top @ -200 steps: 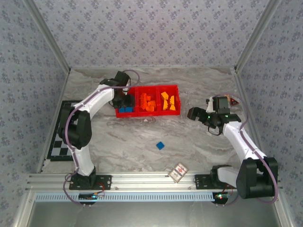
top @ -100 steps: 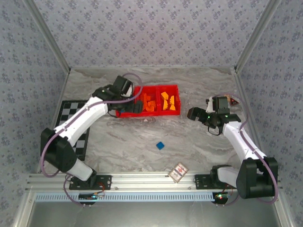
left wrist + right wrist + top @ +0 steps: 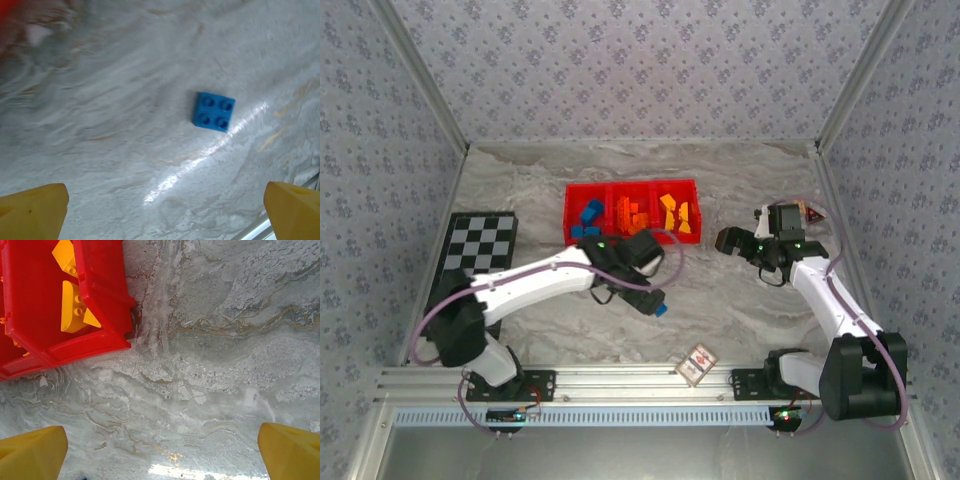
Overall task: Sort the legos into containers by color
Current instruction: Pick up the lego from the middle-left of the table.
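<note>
L fingers (image 3: 32, 205) wide apart over lone blue lego (image 3: 214, 111) on desk (image 3: 100, 125); R fingers (image 3: 30, 452) apart too, empty, nr red tray (image 3: 95, 340)

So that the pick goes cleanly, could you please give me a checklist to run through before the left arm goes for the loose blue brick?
1. Left pincer open: ok, its fingers are spread wide.
2. Blue brick lying flat on the table, studs up: ok.
3. Brick centred between the fingers: not ok. In the left wrist view it sits right of the midline and further ahead.
4. Destination ready: ok. The left compartment of the red tray holds blue bricks, with some floor showing.
5. Right pincer out of the way: ok. It is open, over the table by the tray's right end.
</note>
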Robot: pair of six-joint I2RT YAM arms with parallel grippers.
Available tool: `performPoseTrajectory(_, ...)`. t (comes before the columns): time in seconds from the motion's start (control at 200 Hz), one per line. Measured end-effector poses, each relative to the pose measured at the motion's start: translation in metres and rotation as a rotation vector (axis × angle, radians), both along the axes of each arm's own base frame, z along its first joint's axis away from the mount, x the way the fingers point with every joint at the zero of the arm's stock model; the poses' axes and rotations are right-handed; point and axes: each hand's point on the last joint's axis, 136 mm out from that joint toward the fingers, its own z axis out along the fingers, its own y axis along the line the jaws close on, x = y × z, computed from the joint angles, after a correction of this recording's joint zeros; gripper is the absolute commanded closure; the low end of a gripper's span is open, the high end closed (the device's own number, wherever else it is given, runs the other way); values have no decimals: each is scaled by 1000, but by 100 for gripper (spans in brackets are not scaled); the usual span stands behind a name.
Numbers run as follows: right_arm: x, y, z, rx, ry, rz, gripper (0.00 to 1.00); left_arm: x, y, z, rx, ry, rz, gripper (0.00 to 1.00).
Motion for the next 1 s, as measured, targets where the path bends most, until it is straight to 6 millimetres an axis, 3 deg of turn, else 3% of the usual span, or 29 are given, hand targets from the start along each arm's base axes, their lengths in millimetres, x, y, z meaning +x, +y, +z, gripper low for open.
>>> performPoseTrajectory(0.215, -1, -1, 0, -9, -2, -5, 0, -18, -56, -26, 123, 31, -199, 4)
performPoseTrajectory(0.335, -1, -3, 2, -16, -7, -11, 0, -22, -74, -42, 162, 73, -262, 5)
performPoseTrajectory(0.555, -2, -5, 1, -25, -1, -17, 0, -25, -64, -70, 266, 139, -288, 5)
performPoseTrajectory(0.999, -2, -5, 1, -27, 0, -18, 0, -1, -45, -72, 276, 176, -192, 22)
